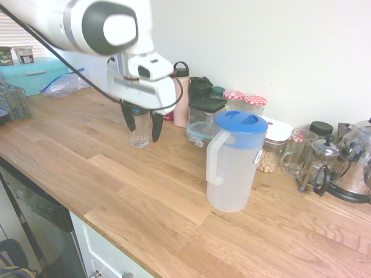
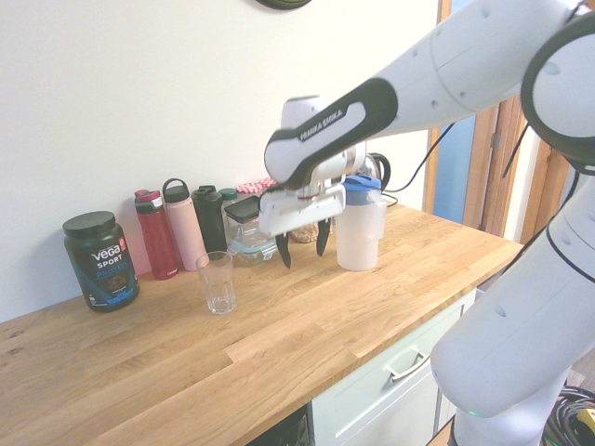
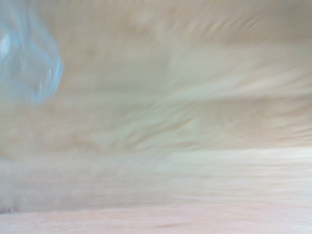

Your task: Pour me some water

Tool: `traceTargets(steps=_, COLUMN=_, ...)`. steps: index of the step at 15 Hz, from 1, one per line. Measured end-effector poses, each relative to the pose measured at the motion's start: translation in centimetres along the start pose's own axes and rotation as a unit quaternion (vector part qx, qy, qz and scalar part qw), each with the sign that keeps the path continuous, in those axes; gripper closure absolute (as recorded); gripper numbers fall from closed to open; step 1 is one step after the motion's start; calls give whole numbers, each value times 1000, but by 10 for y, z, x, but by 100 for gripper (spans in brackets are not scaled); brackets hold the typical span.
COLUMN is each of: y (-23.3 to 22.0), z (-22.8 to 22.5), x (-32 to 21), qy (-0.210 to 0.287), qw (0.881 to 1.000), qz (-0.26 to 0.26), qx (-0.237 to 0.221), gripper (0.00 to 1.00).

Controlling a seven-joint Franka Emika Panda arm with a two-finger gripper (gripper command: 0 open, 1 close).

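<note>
The claw (image 1: 141, 125) hangs in the air above the wooden surface (image 1: 145, 197) with its two dark fingers (image 1: 127, 117) spread wide apart — nothing sits between them and they touch nothing. It points straight down. The white arm reaches in level from the upper left of the first exterior view, its rounded wrist joint directly above the claw; in the second exterior view the same arm comes in from the right, the claw (image 2: 302, 243) raised clear of the surface (image 2: 279, 344).

The task's things both stand upright on the surface. A translucent pitcher (image 1: 233, 162) with a blue lid and a side handle is near the front, off to one side of the claw and apart from it. An empty clear drinking glass (image 1: 139, 128) stands on the other side; in the first exterior view it shows partly behind the fingers, but the second exterior view places the glass (image 2: 217, 282) apart from the claw, with bare wood between them. In that view the pitcher (image 2: 361, 232) is to the right of the claw.

The wrist view is badly blurred — only streaked wood grain and a pale bluish, glassy shape at one edge.

Against the wall stands a row of bottles (image 2: 173, 232).
</note>
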State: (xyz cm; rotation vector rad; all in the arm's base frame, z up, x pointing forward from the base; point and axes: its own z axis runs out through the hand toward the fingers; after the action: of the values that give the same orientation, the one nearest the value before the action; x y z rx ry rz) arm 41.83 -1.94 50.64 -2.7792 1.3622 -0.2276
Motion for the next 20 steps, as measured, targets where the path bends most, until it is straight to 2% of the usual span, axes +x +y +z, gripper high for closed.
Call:
traceTargets(steps=3, y=40, z=-69, x=32, qy=14, qw=999, qz=33, qx=21, gripper=0)
traceTargets(steps=7, y=100, z=-95, x=70, qy=25, qw=997, qz=73, qx=29, gripper=0)
traceTargets(steps=9, y=124, z=-92, x=87, qy=23, qw=996, qz=85, qx=28, gripper=0)
traceTargets(steps=11, y=136, z=-79, x=100, qy=20, qw=997, qz=70, qx=22, gripper=0)
traceTargets(steps=17, y=142, z=-18, x=127, qy=31, qw=999, qz=39, qx=15, gripper=0)
traceTargets(steps=18, y=139, z=-8, x=133, qy=33, qw=999, qz=39, qx=14, gripper=100)
traceTargets(steps=20, y=136, z=9, x=142, qy=35, qw=999, qz=40, qx=11, gripper=100)
